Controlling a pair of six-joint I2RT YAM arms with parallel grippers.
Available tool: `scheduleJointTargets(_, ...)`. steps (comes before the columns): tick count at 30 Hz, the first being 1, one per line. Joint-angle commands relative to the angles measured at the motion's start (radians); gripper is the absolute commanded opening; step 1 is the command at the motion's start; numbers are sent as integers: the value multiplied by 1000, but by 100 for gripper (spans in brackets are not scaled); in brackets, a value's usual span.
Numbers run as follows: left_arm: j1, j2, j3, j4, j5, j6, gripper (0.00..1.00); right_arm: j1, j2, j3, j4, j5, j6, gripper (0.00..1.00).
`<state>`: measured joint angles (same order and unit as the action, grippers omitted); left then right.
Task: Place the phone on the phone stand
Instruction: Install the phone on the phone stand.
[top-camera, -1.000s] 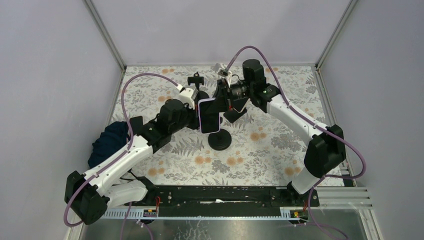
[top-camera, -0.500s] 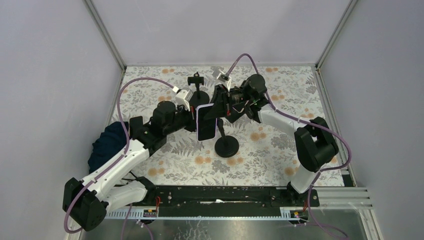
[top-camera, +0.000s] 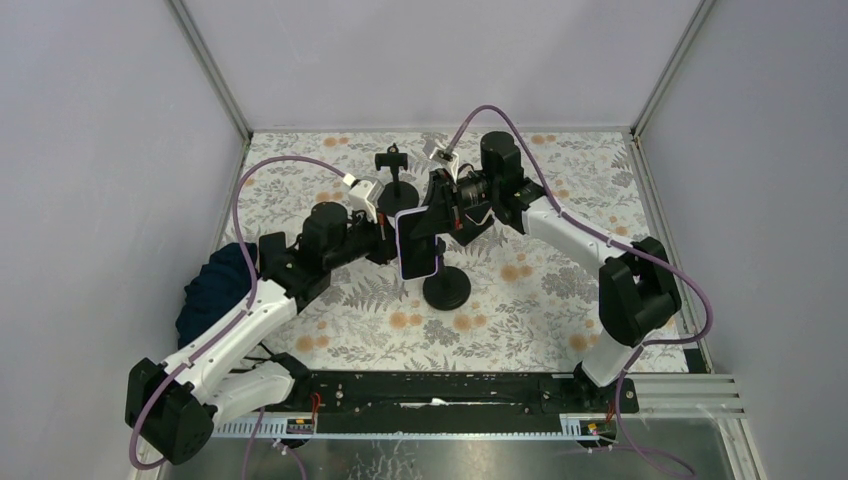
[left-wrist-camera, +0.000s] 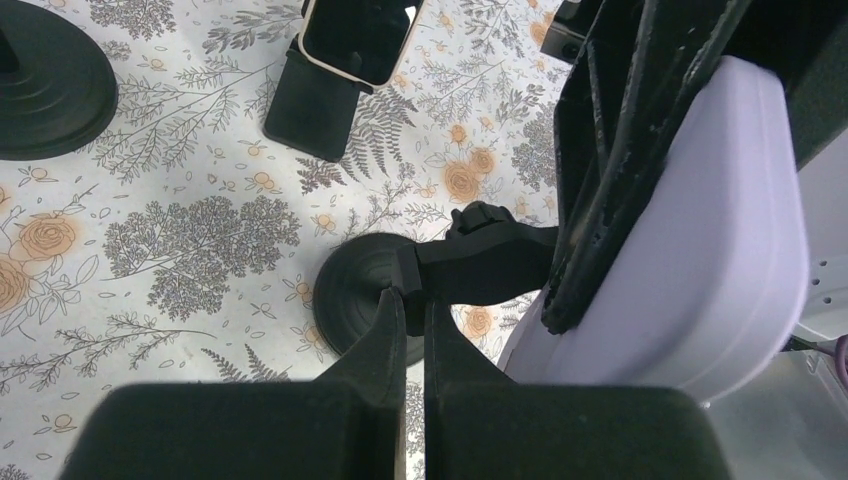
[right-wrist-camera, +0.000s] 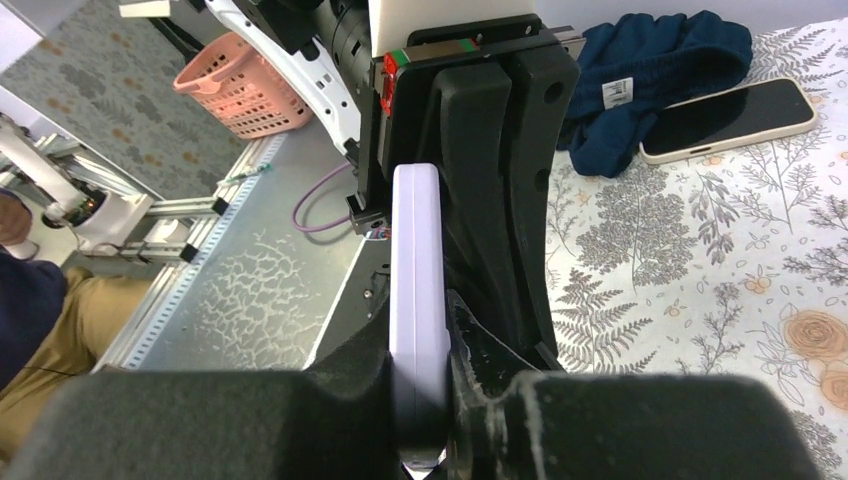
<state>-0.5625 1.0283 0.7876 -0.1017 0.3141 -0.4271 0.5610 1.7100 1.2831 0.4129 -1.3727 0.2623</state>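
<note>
The lavender phone (top-camera: 418, 245) stands upright against the clamp of the black phone stand, above its round base (top-camera: 446, 290). My right gripper (top-camera: 440, 215) is shut on the phone's edge; in the right wrist view the phone (right-wrist-camera: 418, 260) sits edge-on between the fingers (right-wrist-camera: 420, 335), with the stand's black clamp (right-wrist-camera: 490, 150) pressed against it. My left gripper (top-camera: 385, 240) is shut on the stand's black side arm (left-wrist-camera: 480, 265), the jaws (left-wrist-camera: 410, 300) pinching it above the stand base (left-wrist-camera: 350, 300). The phone's lavender back (left-wrist-camera: 690, 250) fills the right of that view.
A second small black stand (top-camera: 393, 165) is at the back. A dark blue cloth (top-camera: 215, 285) lies at the left edge, with another phone (right-wrist-camera: 725, 120) beside it. A further phone leans on a black holder (left-wrist-camera: 355, 40). A pink basket (right-wrist-camera: 245, 90) sits off the table.
The phone and stand have shifted slightly, ending a little lower in the top view. The right arm's elbow has swung. Both grippers keep their hold.
</note>
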Motion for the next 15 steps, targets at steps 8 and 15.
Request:
scheduleJointTargets(8, 9, -40, 7, 135, 101, -13, 0, -27, -53, 34, -177, 53, -240, 0)
scheduleJointTargets(15, 10, -31, 6, 104, 82, 22, 0, -59, -50, -2, -219, 63, -311, 0)
